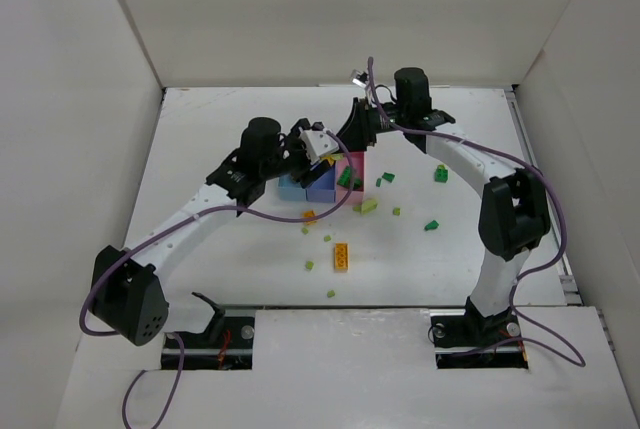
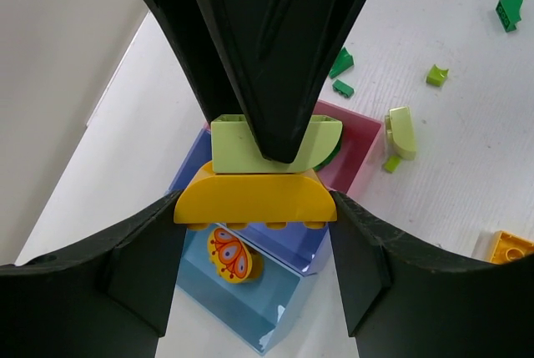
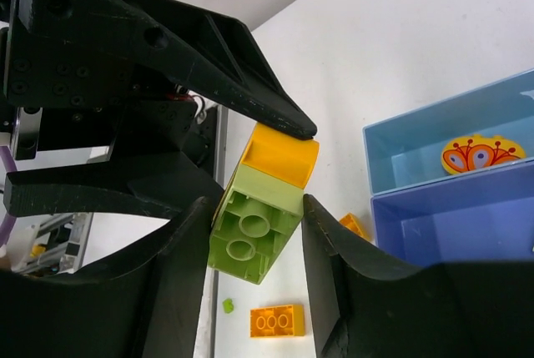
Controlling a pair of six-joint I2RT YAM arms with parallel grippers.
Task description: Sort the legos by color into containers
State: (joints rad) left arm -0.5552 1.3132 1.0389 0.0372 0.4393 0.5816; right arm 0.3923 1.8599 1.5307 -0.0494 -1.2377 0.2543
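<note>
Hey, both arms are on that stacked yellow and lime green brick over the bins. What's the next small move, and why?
Probably pull the two apart: the right pincer draws the lime green brick off while the left pincer holds the yellow brick. The bricks are stuck together, each gripped by one pincer, and they differ in color, so they can't share one bin.

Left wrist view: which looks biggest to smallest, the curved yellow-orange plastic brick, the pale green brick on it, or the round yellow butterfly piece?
1. curved yellow-orange brick
2. pale green brick, partly hidden
3. round yellow butterfly piece, but farther away
</note>
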